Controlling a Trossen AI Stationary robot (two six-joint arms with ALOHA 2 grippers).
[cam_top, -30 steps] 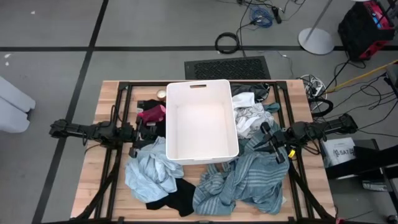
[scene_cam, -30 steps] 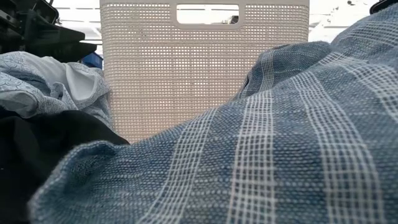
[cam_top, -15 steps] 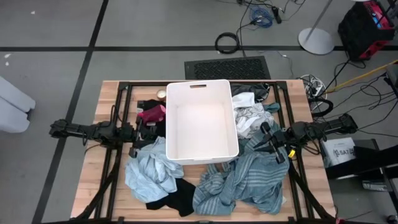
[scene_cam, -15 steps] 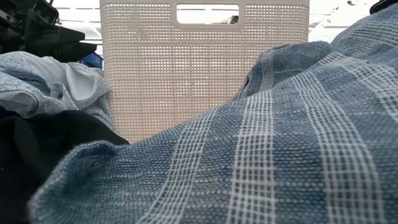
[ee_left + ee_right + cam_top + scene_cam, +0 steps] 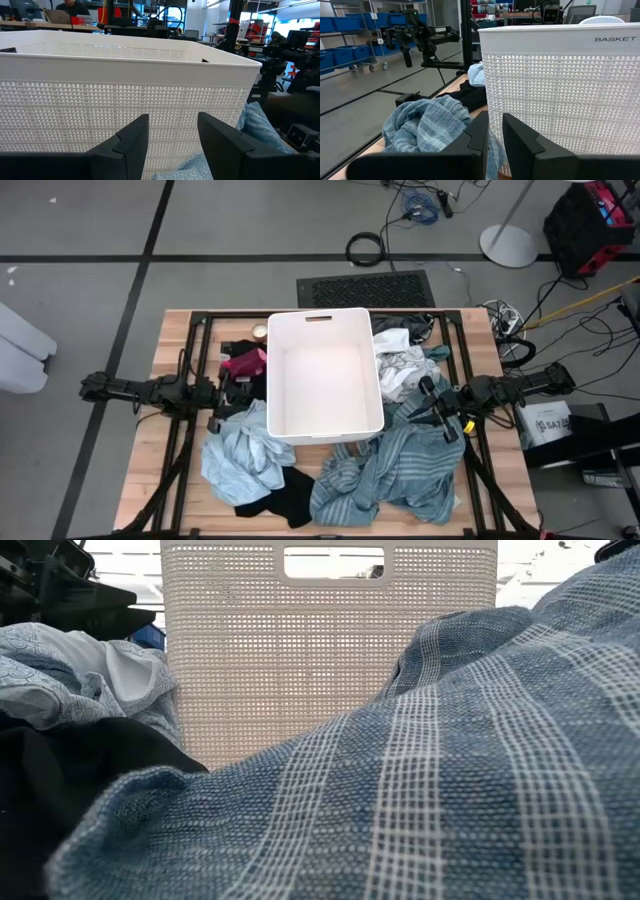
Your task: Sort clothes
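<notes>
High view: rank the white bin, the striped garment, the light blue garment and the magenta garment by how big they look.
1. white bin and striped garment: about alike in spread, so no ranking between them.
2. light blue garment.
3. magenta garment, clearly smallest, partly hidden beside the bin.

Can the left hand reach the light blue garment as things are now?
Probably yes. The left hand is open and empty beside the bin, and the light blue garment lies uncovered next to it.

Wooden table: white bin at centre; striped garment, light blue garment, black garment along near edge.
</notes>
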